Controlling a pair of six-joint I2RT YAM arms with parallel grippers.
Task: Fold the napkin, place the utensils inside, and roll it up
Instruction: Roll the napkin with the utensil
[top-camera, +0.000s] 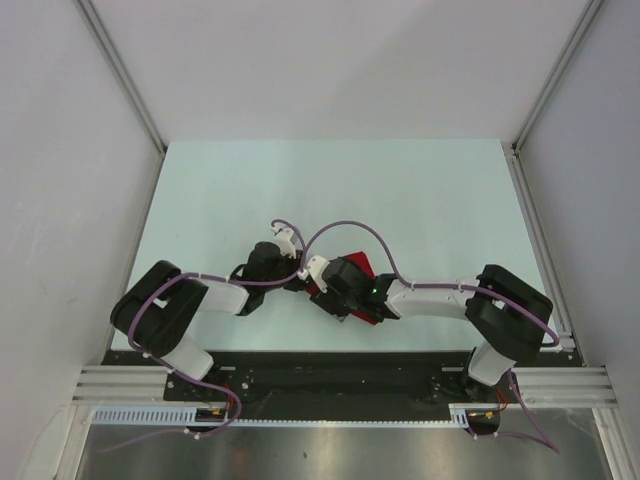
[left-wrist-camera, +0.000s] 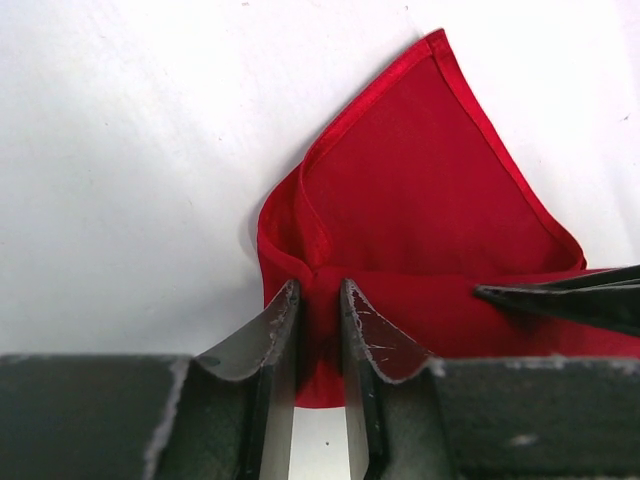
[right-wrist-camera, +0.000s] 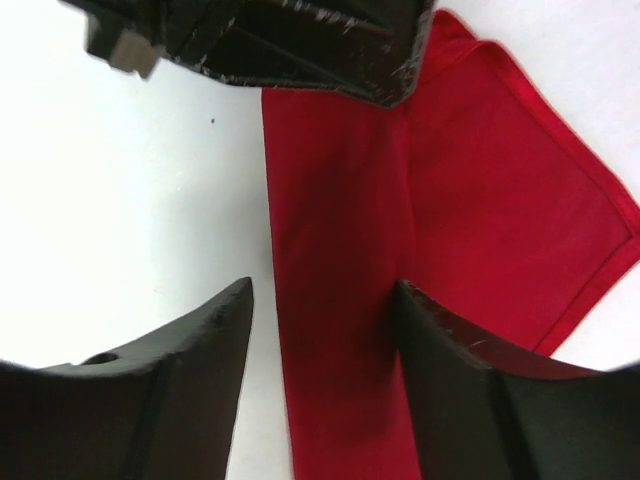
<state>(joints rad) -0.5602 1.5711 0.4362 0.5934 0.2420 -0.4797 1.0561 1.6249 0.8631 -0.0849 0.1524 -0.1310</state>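
The red napkin lies folded near the table's front middle, mostly hidden under both grippers in the top view. In the left wrist view the napkin has a rolled thick edge along its near side. My left gripper is shut on the end of that rolled edge. My right gripper is open and straddles the same rolled strip of the napkin without closing on it. The two grippers are almost touching. The orange spoon is not visible in any view.
The pale table is bounded by white walls at left, back and right. A metal rail runs along the near edge by the arm bases. Purple cables loop above both wrists.
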